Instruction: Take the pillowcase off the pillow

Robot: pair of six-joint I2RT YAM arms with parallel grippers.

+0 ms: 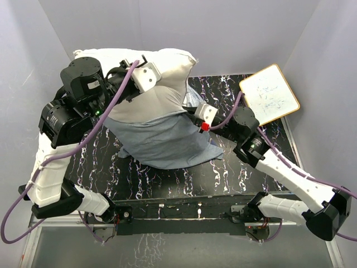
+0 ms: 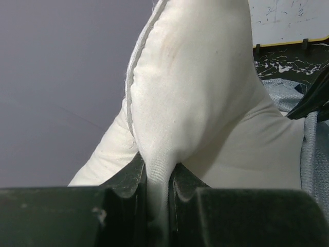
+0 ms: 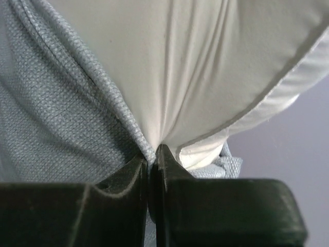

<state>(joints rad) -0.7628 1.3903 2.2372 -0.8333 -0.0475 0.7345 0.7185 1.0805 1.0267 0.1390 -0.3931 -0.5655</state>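
Observation:
The white pillow (image 1: 164, 70) is lifted at the back of the table, its upper half bare. The pillowcase (image 1: 167, 142) shows its pale grey-blue inner side and hangs bunched round the pillow's lower half, down onto the table. My left gripper (image 1: 146, 75) is shut on a pinch of the pillow's white fabric; the left wrist view shows the fold (image 2: 195, 92) between the jaws of the left gripper (image 2: 158, 180). My right gripper (image 1: 203, 116) is shut on the pillowcase's edge. In the right wrist view the right gripper (image 3: 152, 159) pinches grey-blue cloth (image 3: 51, 103) beside the pillow (image 3: 205, 62).
A white framed board (image 1: 270, 94) with writing lies at the back right of the black marbled table (image 1: 167, 178); it also shows in the left wrist view (image 2: 288, 20). Grey walls close in the back and both sides.

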